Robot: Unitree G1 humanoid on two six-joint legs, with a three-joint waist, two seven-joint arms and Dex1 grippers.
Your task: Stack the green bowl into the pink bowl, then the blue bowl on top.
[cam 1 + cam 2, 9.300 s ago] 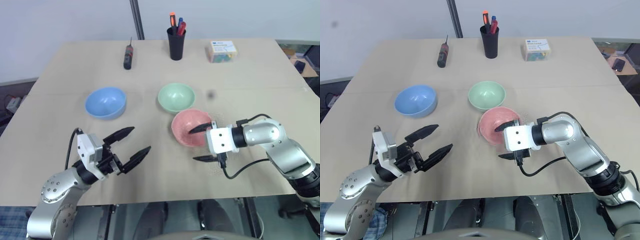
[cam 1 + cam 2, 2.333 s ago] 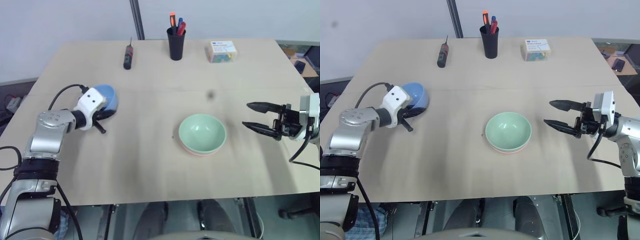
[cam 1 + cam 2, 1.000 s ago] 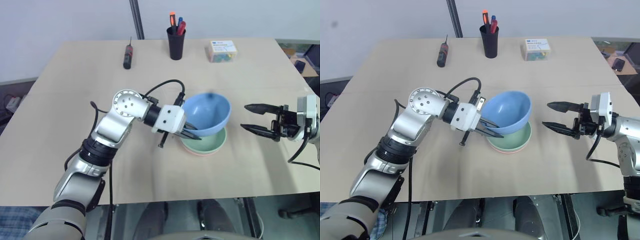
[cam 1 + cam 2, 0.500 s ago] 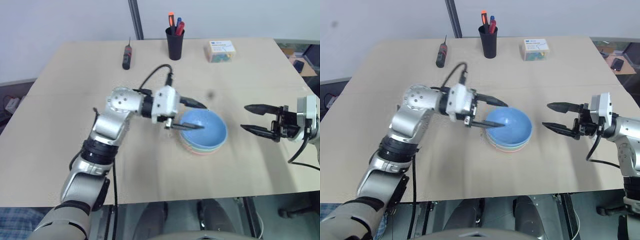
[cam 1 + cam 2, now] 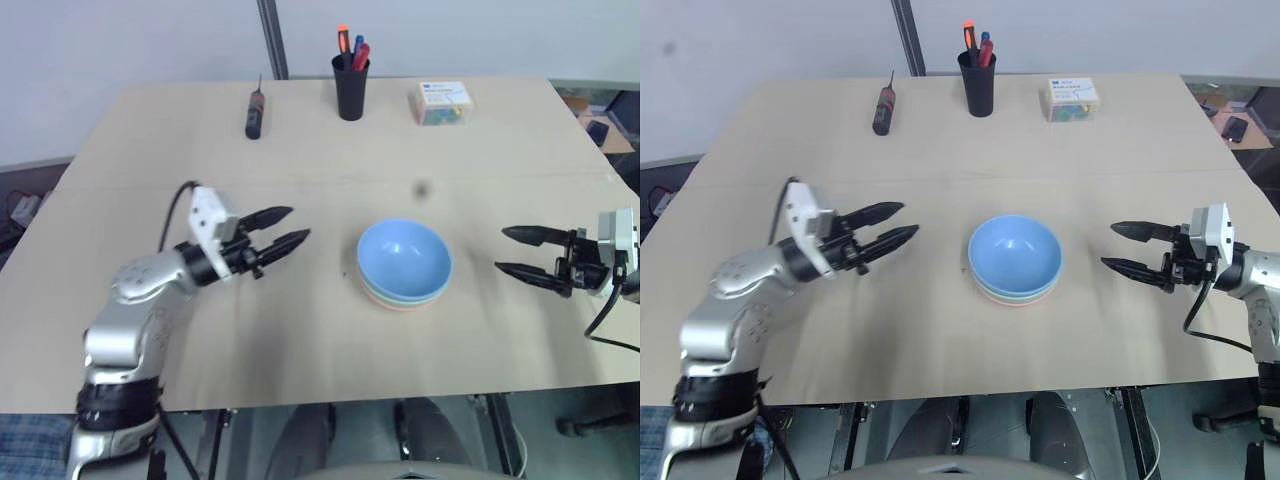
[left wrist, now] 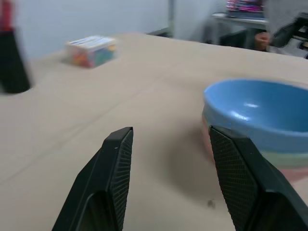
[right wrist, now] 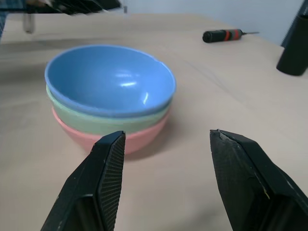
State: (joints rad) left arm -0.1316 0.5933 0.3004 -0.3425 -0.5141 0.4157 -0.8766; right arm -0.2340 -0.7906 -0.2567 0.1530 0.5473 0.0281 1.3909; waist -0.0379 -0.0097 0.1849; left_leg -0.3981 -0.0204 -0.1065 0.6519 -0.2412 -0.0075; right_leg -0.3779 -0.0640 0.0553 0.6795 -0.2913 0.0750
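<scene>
The three bowls stand nested at the table's middle. The blue bowl (image 5: 404, 258) is on top, the green bowl (image 7: 96, 120) sits under it, and the pink bowl (image 7: 144, 135) is at the bottom. My left gripper (image 5: 298, 223) hovers to the left of the stack, well apart from it, pointing toward it with its fingers open and nothing between them. My right gripper (image 5: 500, 250) is to the right of the stack, also apart from it, open and empty, pointing at the bowls.
At the table's far side stand a black cup of pens (image 5: 351, 87), a screwdriver (image 5: 255, 110) and a small box (image 5: 444, 102). The table (image 5: 300, 340) has bare surface around the stack, and its front edge is close to both arms.
My left gripper let go of the blue bowl, which now rests on the stack, and drew back to the left. My right gripper shifted slightly to the right.
</scene>
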